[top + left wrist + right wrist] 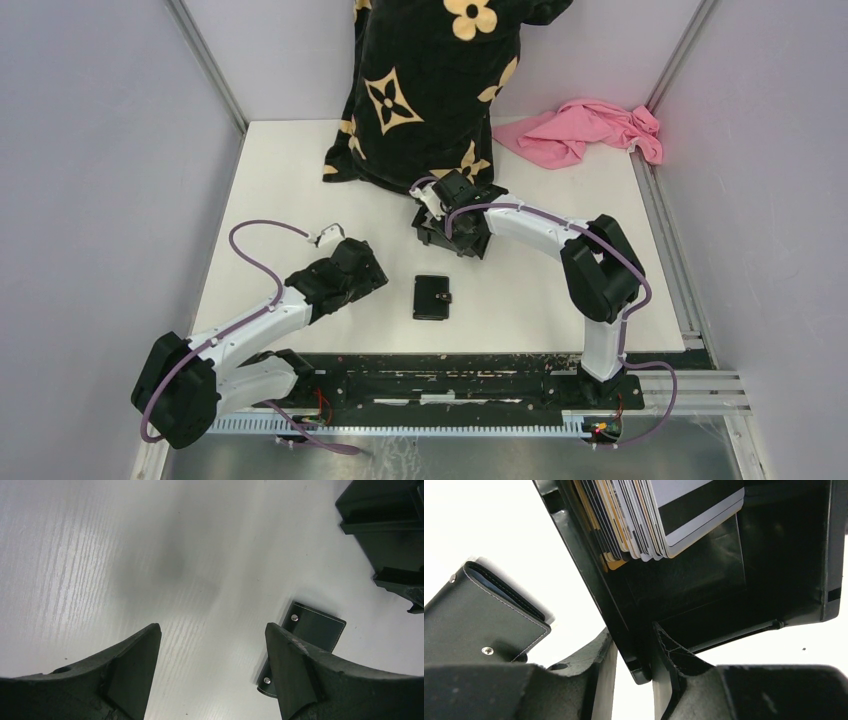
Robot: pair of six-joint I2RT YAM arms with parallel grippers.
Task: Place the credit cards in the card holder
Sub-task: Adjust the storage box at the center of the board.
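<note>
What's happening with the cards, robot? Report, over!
Left gripper open, hovering by card holder. Right gripper closing on black tray wall; credit cards stacked inside. Card holder closed on table. Nothing blocking.

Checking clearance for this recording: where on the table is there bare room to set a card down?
Bare: the back-left corner left of the patterned bag, and the right strip between pink cloth and right arm. Crowded: the middle, around tray and card holder.
</note>
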